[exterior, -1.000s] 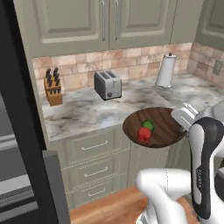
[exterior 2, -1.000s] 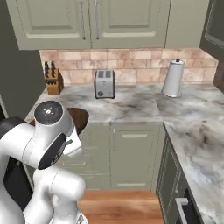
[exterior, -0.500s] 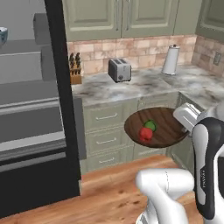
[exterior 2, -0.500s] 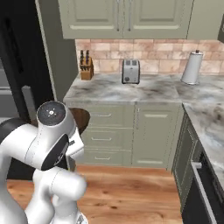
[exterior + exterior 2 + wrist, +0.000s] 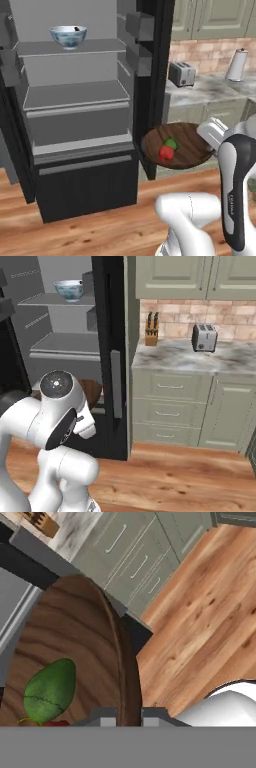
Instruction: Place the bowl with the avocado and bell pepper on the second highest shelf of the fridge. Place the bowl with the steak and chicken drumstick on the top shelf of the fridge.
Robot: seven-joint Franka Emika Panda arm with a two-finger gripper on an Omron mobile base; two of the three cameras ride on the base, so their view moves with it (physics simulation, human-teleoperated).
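Observation:
A dark wooden bowl [image 5: 186, 152] holds a green avocado [image 5: 171, 143] and a red bell pepper [image 5: 166, 153]. My gripper [image 5: 207, 143] is shut on its right rim, and the bowl hangs in front of the open fridge, below shelf height. In the hand view the rim [image 5: 120, 662] runs down between my gripper's [image 5: 129, 715] tips, with the avocado [image 5: 49, 690] inside. A blue-and-white bowl [image 5: 68, 36] stands on the fridge's top shelf [image 5: 95, 47]; what it holds is hard to make out. The second highest shelf [image 5: 75, 95] is bare. My arm hides most of the wooden bowl [image 5: 94, 389] in the right base view.
The open fridge door [image 5: 150, 75] with its bins stands between the fridge and the counter [image 5: 190, 358]. A toaster [image 5: 204, 337], a knife block [image 5: 151, 330] and a paper towel roll [image 5: 235, 65] sit on the counter. Wooden floor [image 5: 175, 476] lies below.
The whole picture has swung from the counter to the open fridge, so the base has moved. The wooden bowl stays in my gripper at the same spot relative to the arm.

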